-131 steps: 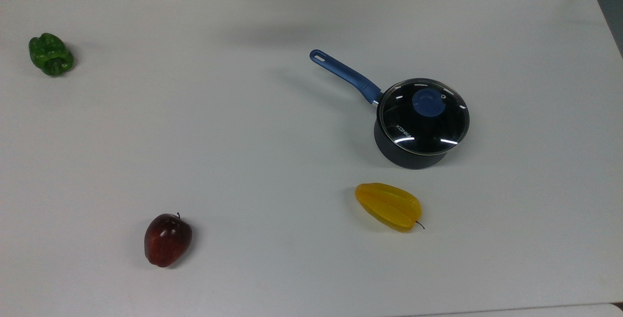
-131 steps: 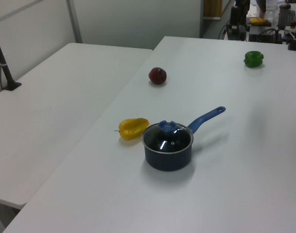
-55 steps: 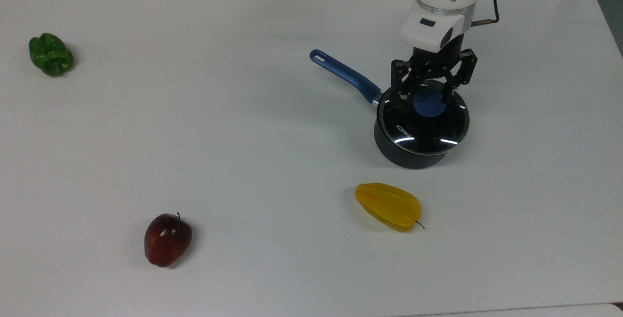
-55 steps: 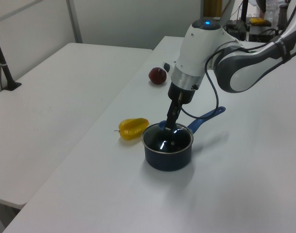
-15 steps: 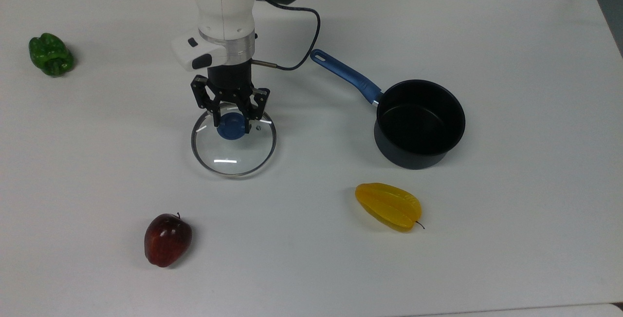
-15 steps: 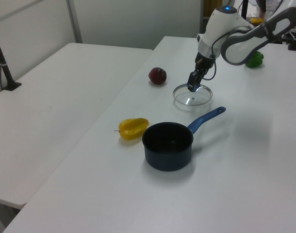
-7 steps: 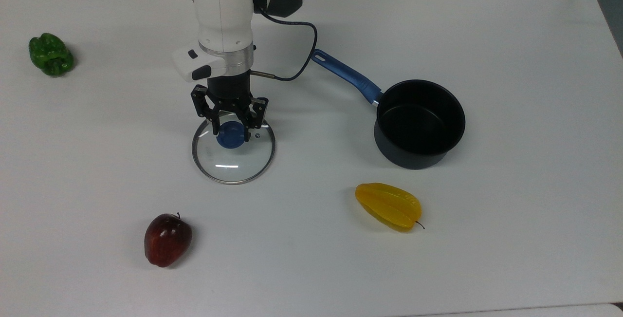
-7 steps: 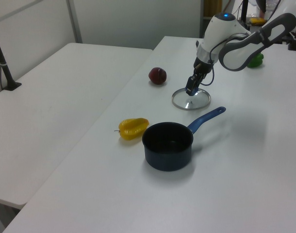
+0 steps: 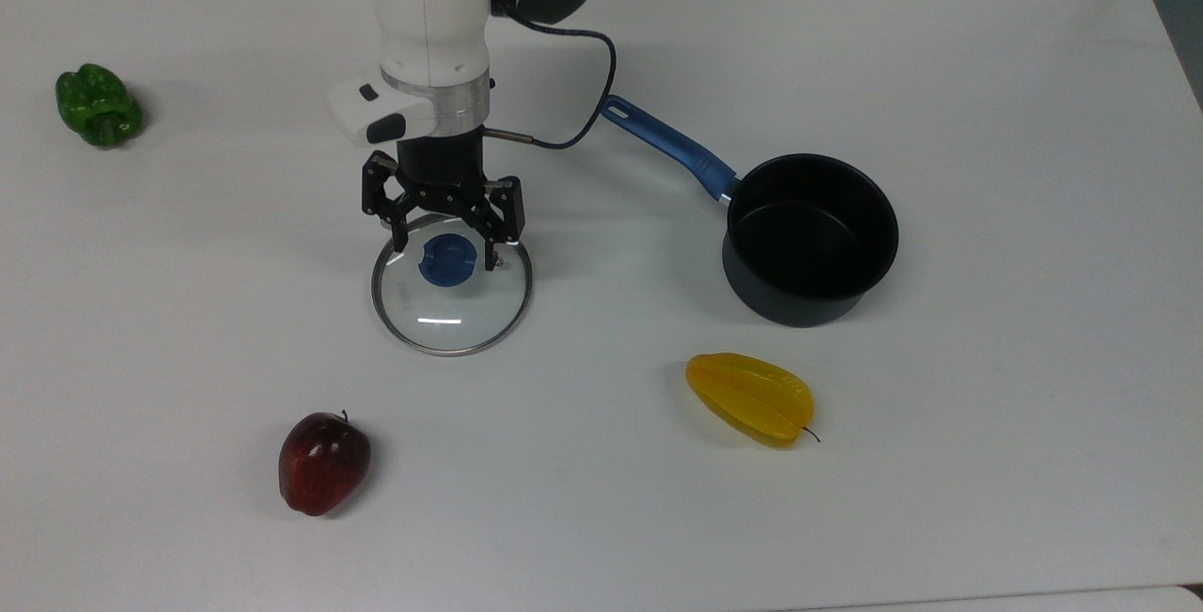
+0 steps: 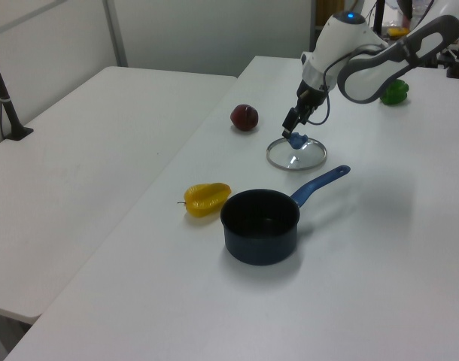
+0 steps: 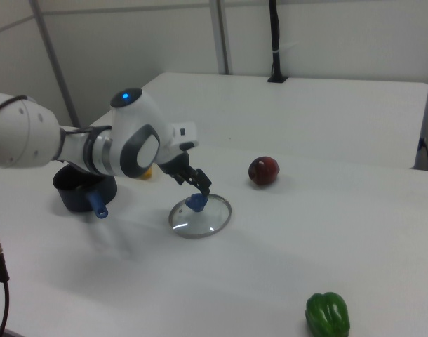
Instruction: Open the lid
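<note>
The round glass lid (image 9: 453,309) with its metal rim lies flat on the white table, its blue knob (image 9: 446,259) facing up. My gripper (image 9: 445,251) hangs just above the knob, open, one finger on either side of it and nothing held. In the left view the gripper (image 10: 290,130) sits slightly above the lid (image 10: 297,156); the right view shows the same gap between the gripper (image 11: 194,185) and the lid (image 11: 200,216). The dark saucepan (image 9: 794,306) with its blue handle (image 9: 669,144) stands uncovered at the top view's right, well apart from the lid.
A yellow starfruit (image 9: 750,398) lies in front of the saucepan in the top view. A red apple (image 9: 323,462) is at the top view's lower left and a green pepper (image 9: 98,105) at the far left. A black cable (image 9: 583,104) loops from the wrist.
The gripper's fingers have spread apart and let go of the blue knob. The gripper has risen a little. The lid stays flat on the table.
</note>
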